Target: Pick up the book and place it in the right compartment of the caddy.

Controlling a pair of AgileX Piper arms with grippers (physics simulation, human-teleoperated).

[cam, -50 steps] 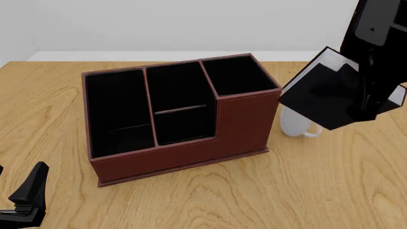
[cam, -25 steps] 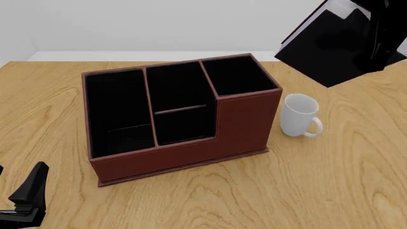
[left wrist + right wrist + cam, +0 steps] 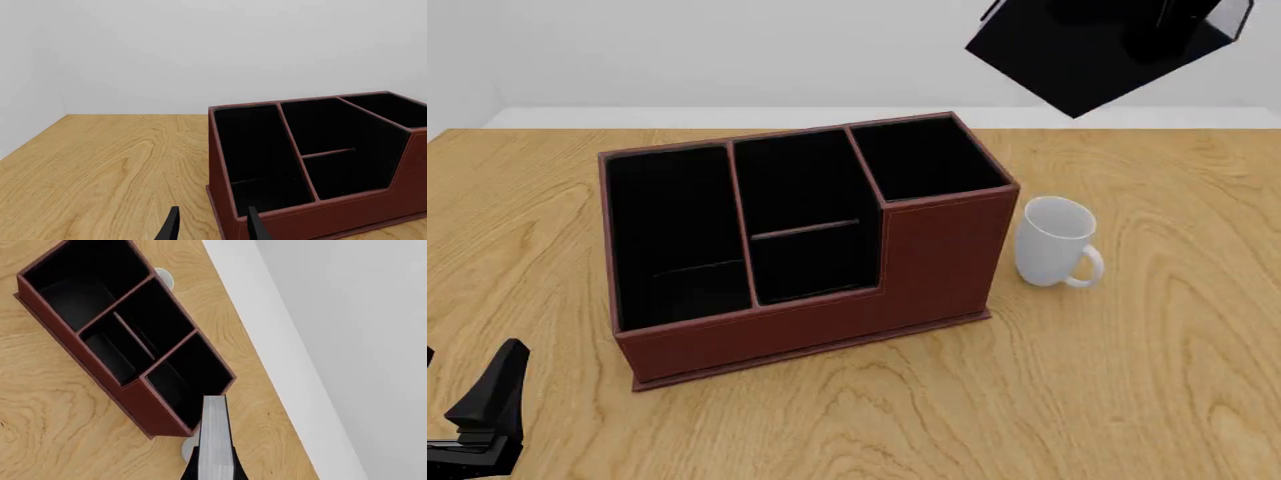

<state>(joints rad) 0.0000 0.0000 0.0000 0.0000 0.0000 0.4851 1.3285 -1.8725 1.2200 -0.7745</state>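
The black book [image 3: 1088,50] hangs tilted high in the air, to the right of and beyond the caddy [image 3: 934,270], and is partly cut off by the picture's top edge. In the right wrist view its white page edges [image 3: 215,435] show, and my right gripper [image 3: 215,462] is shut on its covers. The caddy's right compartment [image 3: 924,155], the tall square end, lies below and to the left of the book; in the wrist view this right compartment [image 3: 190,372] sits just past the book's end. My left gripper [image 3: 213,227] is open and holds nothing, low at the table's front left, near the caddy's left front corner [image 3: 230,220].
A white mug [image 3: 1057,240] stands on the table just right of the caddy's tall end. The caddy's long left section [image 3: 674,230] and its middle section with a shelf divider [image 3: 801,215] are black inside. The wooden table [image 3: 1121,390] ends at a white wall behind.
The right arm has lifted the book upward and a little to the left, uncovering the mug. The left arm and the caddy have not moved.
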